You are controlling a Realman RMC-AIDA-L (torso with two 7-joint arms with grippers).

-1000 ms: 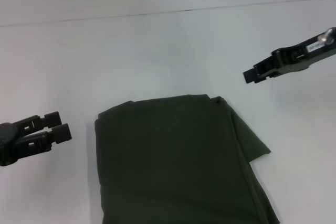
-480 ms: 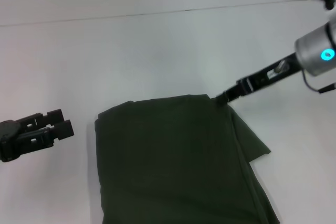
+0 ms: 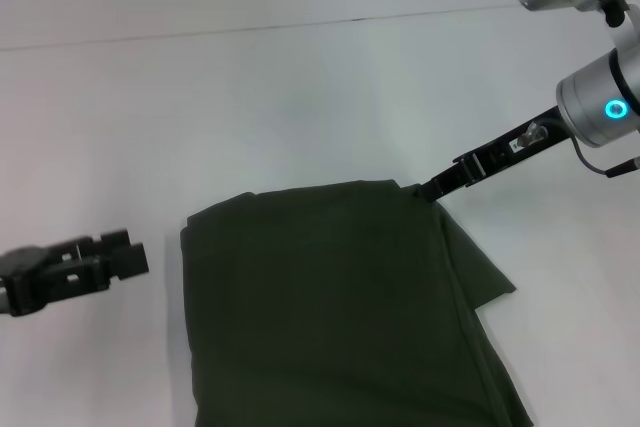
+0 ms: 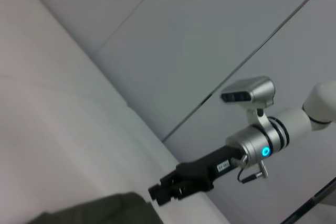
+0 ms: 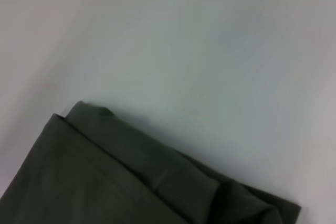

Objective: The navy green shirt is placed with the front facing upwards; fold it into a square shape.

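Head view: the navy green shirt (image 3: pixel 340 307), partly folded with plain green showing, lies on the white table (image 3: pixel 280 97) near the robot. The right gripper (image 3: pixel 428 190) touches its far right corner; whether it pinches cloth is unclear. The left gripper (image 3: pixel 125 255), fully open, hovers beside the left edge, apart.
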